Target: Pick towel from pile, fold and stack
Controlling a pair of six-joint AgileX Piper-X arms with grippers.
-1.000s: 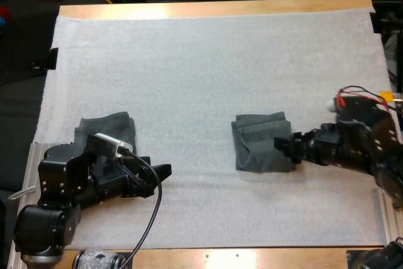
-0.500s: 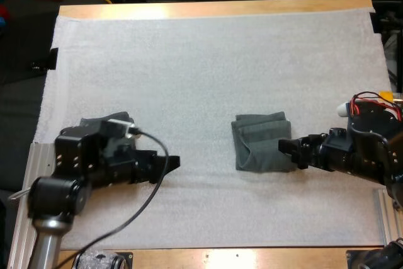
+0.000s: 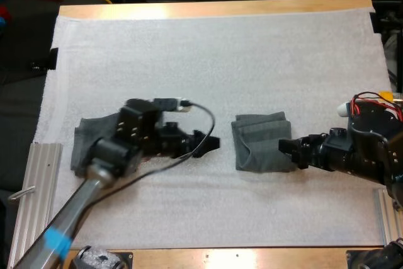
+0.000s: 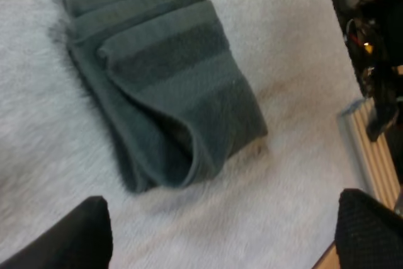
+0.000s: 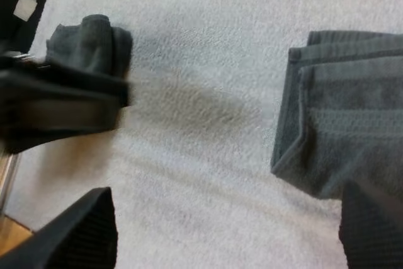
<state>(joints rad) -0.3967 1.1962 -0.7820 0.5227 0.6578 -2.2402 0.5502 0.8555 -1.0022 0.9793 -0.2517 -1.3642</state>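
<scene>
left tool [image 3: 211, 142] and right tool [image 3: 285, 150] gape empty; folded towel [image 3: 261, 143] lies flat, dark grey-green, between them

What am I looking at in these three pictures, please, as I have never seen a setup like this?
These are two robot arms at a wooden table covered by a white mat. One picture looks down from behind the arms; the other two come from cameras riding on each wrist. Each arm ends in a two-fingered end effector. The left end effector hangs between two dark grey-green towels: a folded towel mid-mat and a second towel partly under the left arm. The right end effector sits at the folded towel's edge nearest that arm. Both are open and hold nothing.
</scene>
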